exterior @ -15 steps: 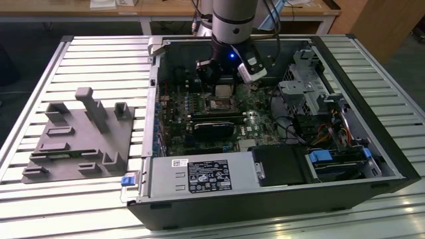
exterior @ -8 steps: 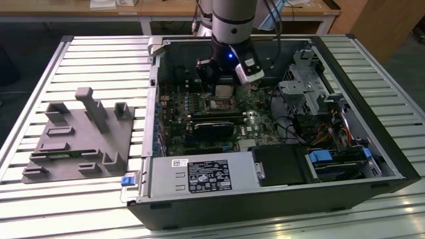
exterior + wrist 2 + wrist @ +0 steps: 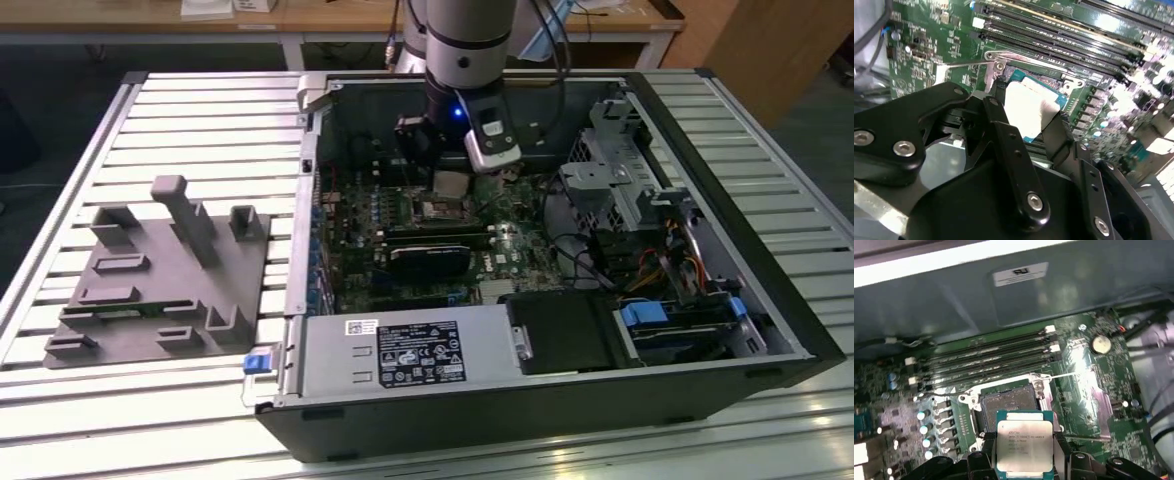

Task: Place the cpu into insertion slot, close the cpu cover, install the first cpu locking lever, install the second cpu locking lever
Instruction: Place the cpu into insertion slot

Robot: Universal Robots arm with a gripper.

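My gripper (image 3: 454, 178) hangs inside the open computer case, shut on the cpu (image 3: 1024, 442), a flat square chip with a silvery-tan top. In both wrist views a black finger (image 3: 985, 452) presses on each side of the chip (image 3: 1029, 107). Just beyond and below the chip lies the insertion slot (image 3: 1006, 402), a dark square socket with a silvery rim in the green board, uncovered. In the exterior view the slot (image 3: 438, 210) sits right under the gripper. A thin wire lever (image 3: 1071, 374) sticks out sideways from the socket frame. Beside the socket is a shiny silvery plate (image 3: 1096, 392), possibly the cpu cover swung open.
Long black memory slots (image 3: 989, 352) run just past the socket. A black rectangular card (image 3: 430, 258) stands on the board nearer the case front. The power supply (image 3: 400, 352), drive cage (image 3: 607, 185) and cables crowd the case. A grey fixture (image 3: 160, 270) sits on the slatted table at the exterior view's left.
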